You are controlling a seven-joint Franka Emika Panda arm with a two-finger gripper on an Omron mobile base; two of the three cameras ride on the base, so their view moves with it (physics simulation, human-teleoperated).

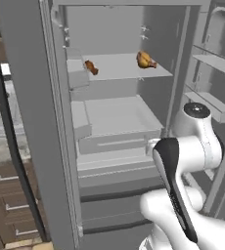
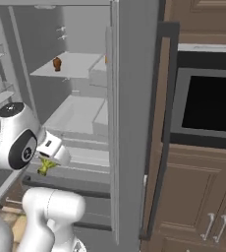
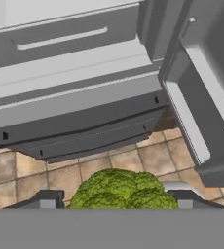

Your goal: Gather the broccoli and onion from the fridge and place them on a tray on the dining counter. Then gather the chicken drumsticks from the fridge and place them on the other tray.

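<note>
My end effector [image 3: 115, 204] grasps the broccoli [image 3: 121, 190] between its fingers, low in front of the open fridge [image 1: 119, 127] above the tiled floor [image 3: 46, 170], so I should back it out level, clear of the door shelves [image 3: 192, 121], without loosening.

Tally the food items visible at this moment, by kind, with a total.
Chicken drumsticks: 2, one on the left and one on the right of the fridge shelf
Broccoli: 1, between the gripper fingers
Total: 3
</note>
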